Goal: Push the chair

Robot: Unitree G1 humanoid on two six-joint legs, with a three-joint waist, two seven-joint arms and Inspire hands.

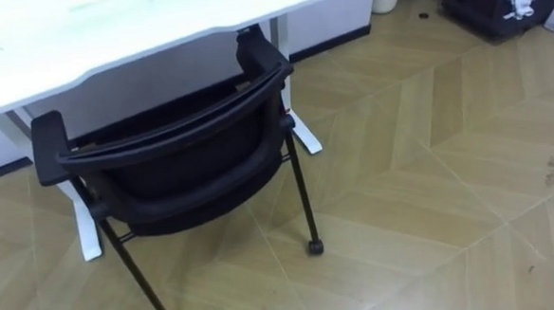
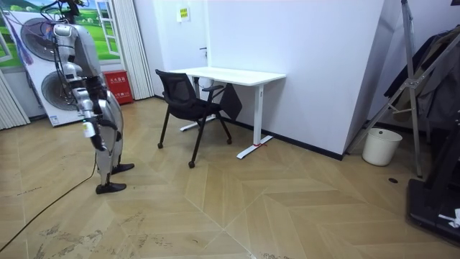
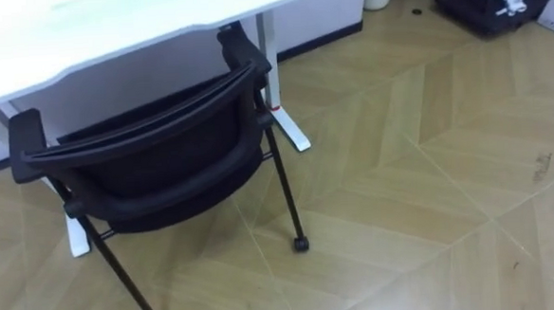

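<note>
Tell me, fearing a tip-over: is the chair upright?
Upright: the chair stands on its legs, backrest up, at the white desk.

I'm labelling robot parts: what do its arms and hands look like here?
In the room view the arms are slim, silver-grey shells with dark joints; the nearer hand looks dark, with a small white tag. Finer detail is too small to tell.

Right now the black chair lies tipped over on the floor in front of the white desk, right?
Not quite. The black chair is not tipped over: it stands upright on its legs on the floor in front of the white desk, as the room view shows.
</note>
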